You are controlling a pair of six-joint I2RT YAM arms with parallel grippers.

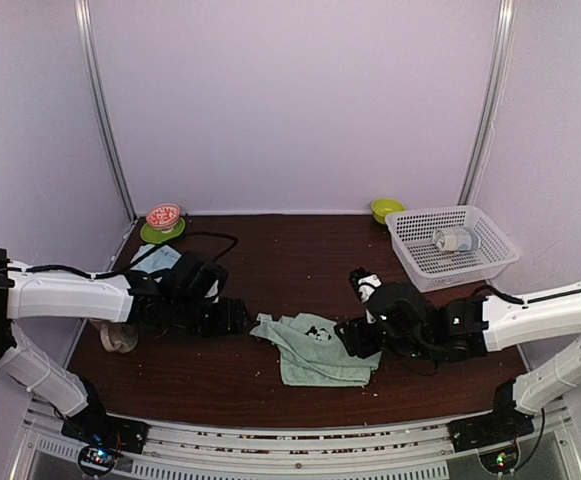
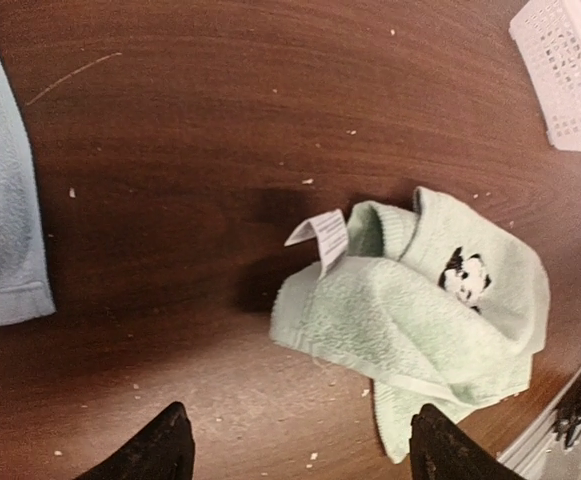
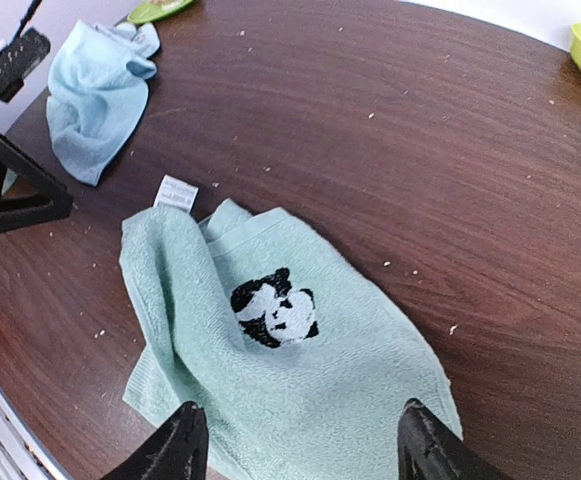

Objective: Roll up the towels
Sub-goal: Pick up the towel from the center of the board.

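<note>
The pale green towel (image 1: 315, 352) lies crumpled and partly folded on the dark table between the two arms. It shows a black-and-white panda mark (image 3: 275, 308) and a white label (image 2: 322, 232). My left gripper (image 2: 300, 455) is open just left of the towel, over bare wood, with the towel's corner near its right finger. My right gripper (image 3: 300, 450) is open and hovers over the towel's near part, its fingers straddling the cloth. The light blue towel (image 3: 95, 90) lies bunched at the back left, partly hidden behind my left arm (image 1: 70, 295) in the top view.
A white basket (image 1: 490, 262) with a mug-like thing inside stands at the back right. A yellow-green bowl (image 1: 387, 209) sits beside it. A red bowl on a green plate (image 1: 163, 218) is at the back left. A pale round object (image 1: 120, 338) sits under my left arm.
</note>
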